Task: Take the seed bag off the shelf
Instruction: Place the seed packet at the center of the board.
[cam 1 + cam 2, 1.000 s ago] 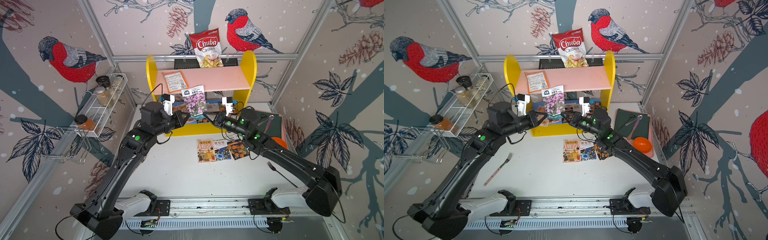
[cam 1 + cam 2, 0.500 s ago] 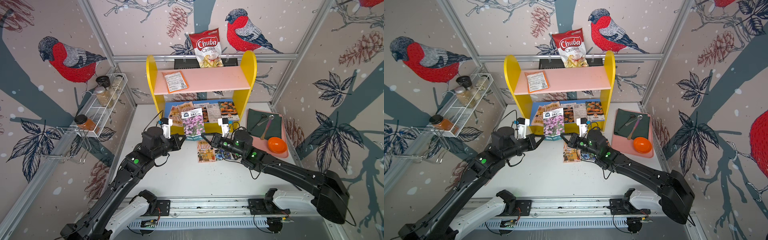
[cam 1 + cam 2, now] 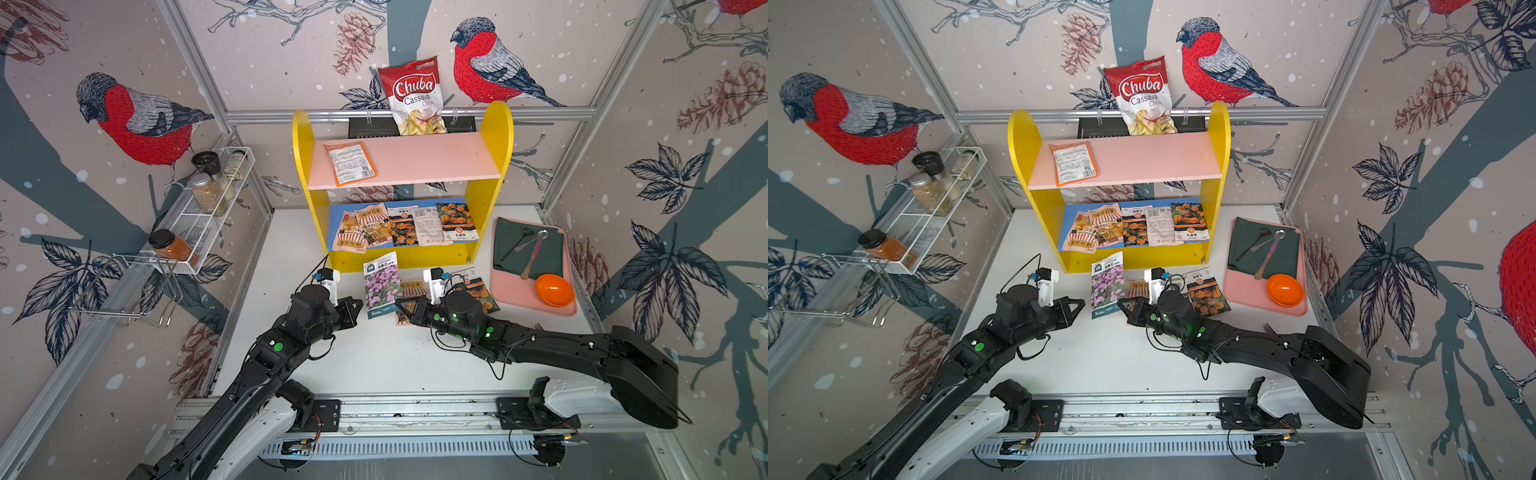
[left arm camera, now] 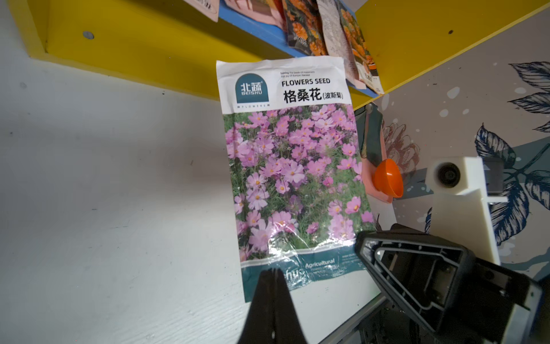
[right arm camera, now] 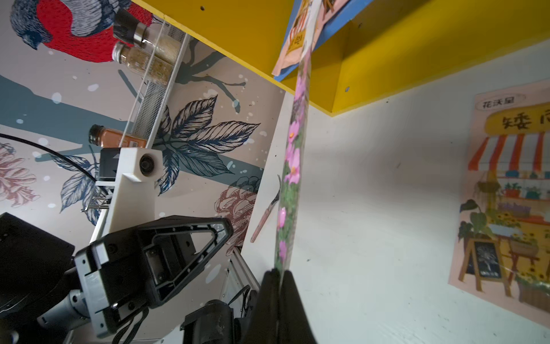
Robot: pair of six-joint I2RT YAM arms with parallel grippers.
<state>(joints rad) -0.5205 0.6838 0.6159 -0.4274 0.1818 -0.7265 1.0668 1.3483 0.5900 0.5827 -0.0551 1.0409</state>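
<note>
Seed bag (image 4: 293, 178): face-on in left wrist view, edge-on in right.

I see seed bag (image 3: 381, 286): pink flowers, teal band, white top. Shelf (image 3: 494, 137): yellow sides, pink upper board, blue lower. Beside shelf, orange bowl (image 3: 555, 289), pink tray (image 3: 515, 286).

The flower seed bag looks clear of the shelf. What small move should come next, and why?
Probably lower the seed bag a little onto the table and let go. It is clear of the shelf, and the right gripper is shut on its bottom right corner, holding it tilted up.
</note>
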